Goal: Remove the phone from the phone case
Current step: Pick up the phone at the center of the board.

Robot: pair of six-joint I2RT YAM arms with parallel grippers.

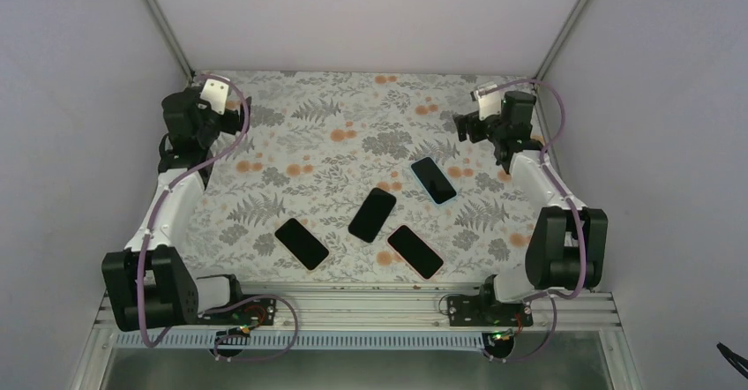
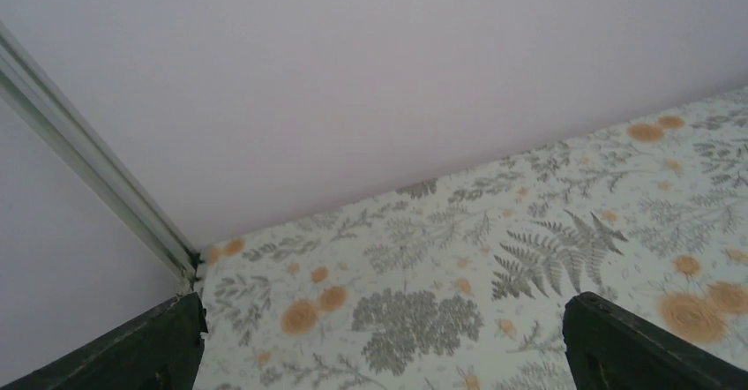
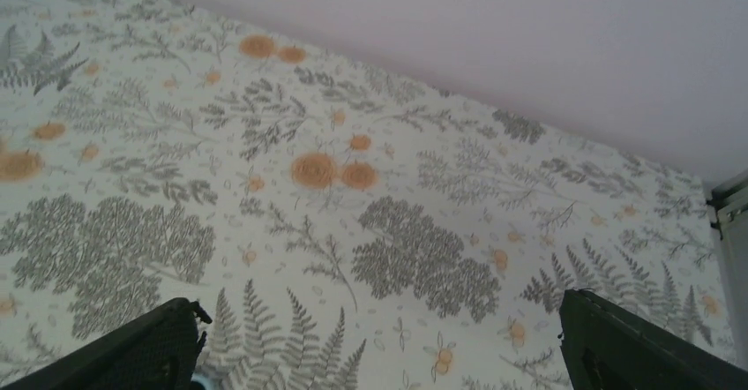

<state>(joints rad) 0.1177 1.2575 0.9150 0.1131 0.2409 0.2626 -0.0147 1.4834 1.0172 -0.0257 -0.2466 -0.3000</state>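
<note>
Currently both hands sit at the far corners of the surface point(image 1: 291, 134), well apart from the work. Left hand point(image 2: 381, 359): spread wide, nothing between; its wrist view shows only patterned cloth and the back wall. Right hand point(image 3: 381, 359): same, wide and empty.

Four dark slabs lie flat in the near-middle of the surface, none touching another: near-left phone point(image 1: 301, 243), middle phone point(image 1: 371, 214), near-right phone point(image 1: 415, 251), far-right phone point(image 1: 433, 179). The far-right phone shows a pale bluish rim, which I read as a phone case point(image 1: 448, 199). The near-right phone shows a reddish rim, possibly another. On the other two I cannot tell case from body.

Handling judgement: the phone is stiff and fairly light, with a slick, breakable glass face. The case is likely soft, rubbery and grippy at the rim. Lying flat, it offers little edge to pinch.

Plan: go for the far-right phone, nearest my right hand, and grip across the short width at the long edges. One hand pins the case; the other peels a corner lip away. Keep pressure off the glass.
</note>
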